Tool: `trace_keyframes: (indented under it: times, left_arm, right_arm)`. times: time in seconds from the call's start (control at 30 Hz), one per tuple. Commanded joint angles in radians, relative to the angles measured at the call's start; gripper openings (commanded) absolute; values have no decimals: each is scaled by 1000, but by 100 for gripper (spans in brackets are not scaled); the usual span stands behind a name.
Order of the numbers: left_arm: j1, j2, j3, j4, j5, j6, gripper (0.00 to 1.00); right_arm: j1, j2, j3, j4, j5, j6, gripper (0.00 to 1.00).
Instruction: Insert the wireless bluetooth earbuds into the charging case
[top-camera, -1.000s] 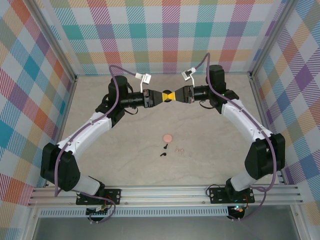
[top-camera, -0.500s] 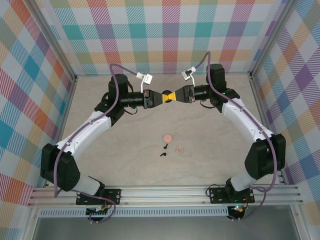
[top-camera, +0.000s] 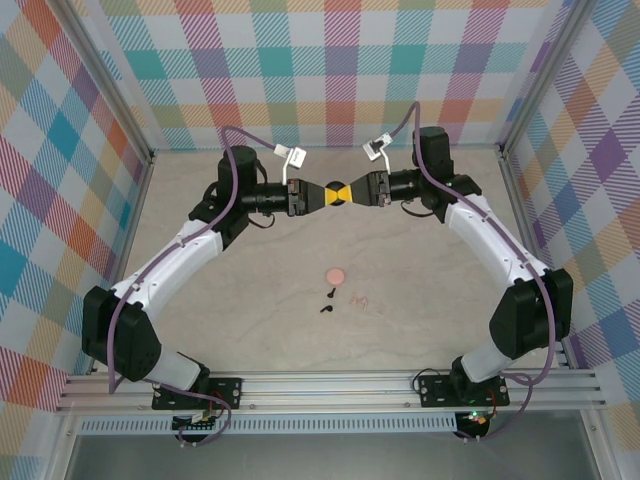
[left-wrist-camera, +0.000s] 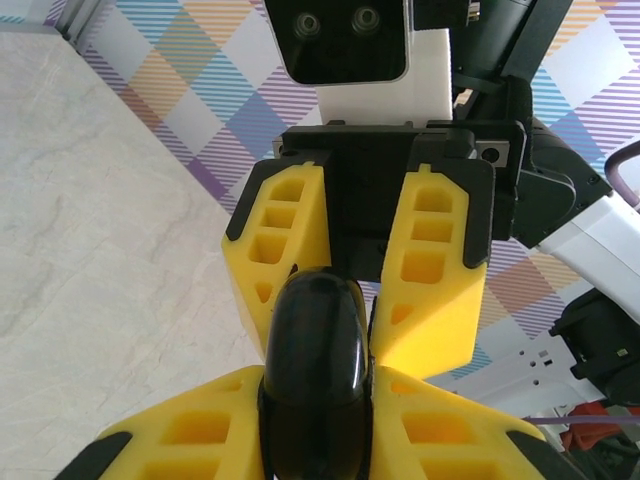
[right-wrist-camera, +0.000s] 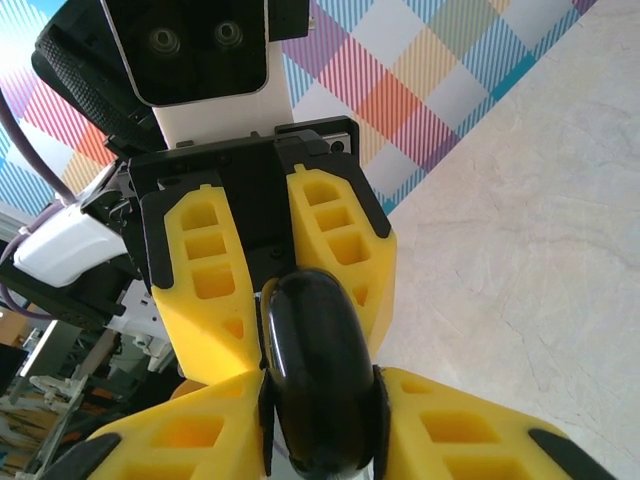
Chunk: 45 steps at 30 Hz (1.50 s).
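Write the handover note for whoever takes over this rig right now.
Left gripper: shut on the black case, held above the far part of the table.
Right gripper: shut on the same case from the opposite side.
Black earbuds, pink earbuds and pink case: loose on the table, nearer the arm bases.
Done: black case picked up; no earbud is in it.
Left: open the case, which looks closed, then seat the earbuds.

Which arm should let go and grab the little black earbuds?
Probably the left, but only just. The left end effector and right end effector both clamp the black case. The black earbuds lie slightly to the left arm's side; the pink earbuds sit rightward.
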Motion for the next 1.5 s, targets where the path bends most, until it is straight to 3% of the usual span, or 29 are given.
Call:
trace_keyframes:
  times: [0.0, 0.43, 0.8, 1.1, 1.47]
  left_arm:
    - [-45, 11, 31, -13, 9, 35, 20]
    - [-44, 6, 37, -60, -19, 62, 20]
    - [-44, 12, 40, -34, 8, 45, 21]
    - [-47, 20, 39, 13, 48, 10, 31]
    - [-55, 37, 43, 50, 53, -17, 33]
  right_arm:
    - [26, -22, 28, -33, 80, -44, 38]
    - [7, -67, -20, 35, 73, -6, 41]
    - [7, -60, -30, 46, 36, 2, 23]
    - [7, -56, -31, 99, 28, 47, 22]
    - [7, -52, -31, 102, 28, 51, 22]
